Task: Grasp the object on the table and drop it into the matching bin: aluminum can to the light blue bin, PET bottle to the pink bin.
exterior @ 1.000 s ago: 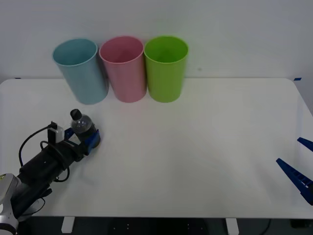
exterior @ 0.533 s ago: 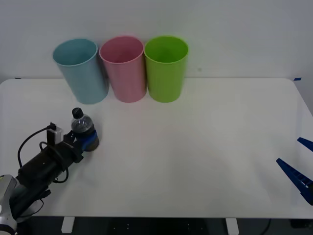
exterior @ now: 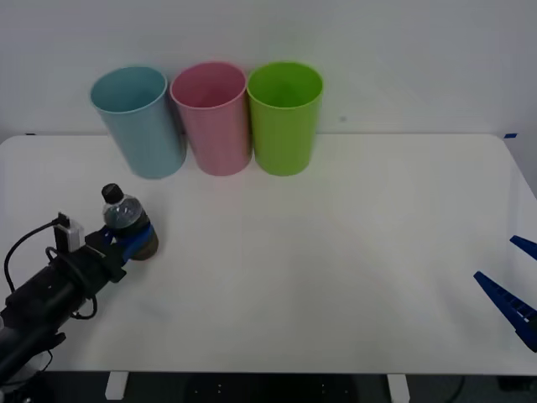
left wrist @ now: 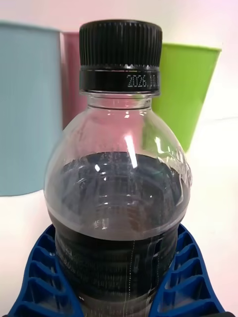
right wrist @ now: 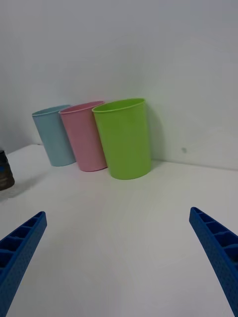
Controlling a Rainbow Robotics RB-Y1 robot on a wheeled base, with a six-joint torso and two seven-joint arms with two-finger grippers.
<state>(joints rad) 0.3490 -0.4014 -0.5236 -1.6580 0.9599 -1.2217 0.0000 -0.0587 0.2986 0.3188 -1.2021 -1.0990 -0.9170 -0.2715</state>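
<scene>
The PET bottle (exterior: 126, 220), small and clear with a black cap and dark lower body, is held upright just above the white table (exterior: 336, 252) at the left, in front of the light blue bin (exterior: 138, 122). My left gripper (exterior: 132, 240) is shut on its lower body. Up close, the bottle (left wrist: 119, 198) sits between the blue fingers (left wrist: 42, 277). The pink bin (exterior: 211, 117) stands at the back beside the light blue one. At the table's right edge my right gripper (exterior: 513, 285) hangs open with nothing in it, its fingers (right wrist: 20, 252) spread wide apart.
A lime green bin (exterior: 285, 117) stands right of the pink one, the three in a row against the white wall. The right wrist view shows the same row: light blue bin (right wrist: 54, 134), pink bin (right wrist: 84, 136), green bin (right wrist: 124, 137).
My left arm has drawn back to the left with the bottle held in its gripper; the bottle now sits farther left. The right arm has not moved.
</scene>
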